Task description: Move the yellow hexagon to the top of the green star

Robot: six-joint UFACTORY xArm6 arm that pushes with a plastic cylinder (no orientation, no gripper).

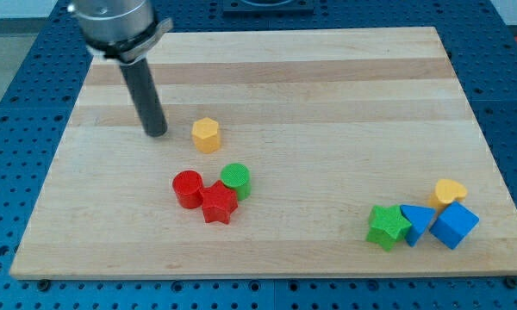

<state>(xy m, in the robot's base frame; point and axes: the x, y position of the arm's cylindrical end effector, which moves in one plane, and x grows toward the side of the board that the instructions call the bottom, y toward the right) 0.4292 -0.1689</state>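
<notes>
The yellow hexagon (206, 134) stands on the wooden board left of centre. The green star (388, 226) lies at the view's lower right, touching a blue triangle (416, 224). My tip (157, 133) rests on the board just left of the yellow hexagon, with a small gap between them. The rod rises from the tip toward the view's top left.
A red cylinder (188, 189), a red star (219, 203) and a green cylinder (236, 181) cluster below the hexagon. A blue cube (454, 225) and a yellow heart (450, 192) sit right of the green star. The board's (327, 86) edges border a blue perforated table.
</notes>
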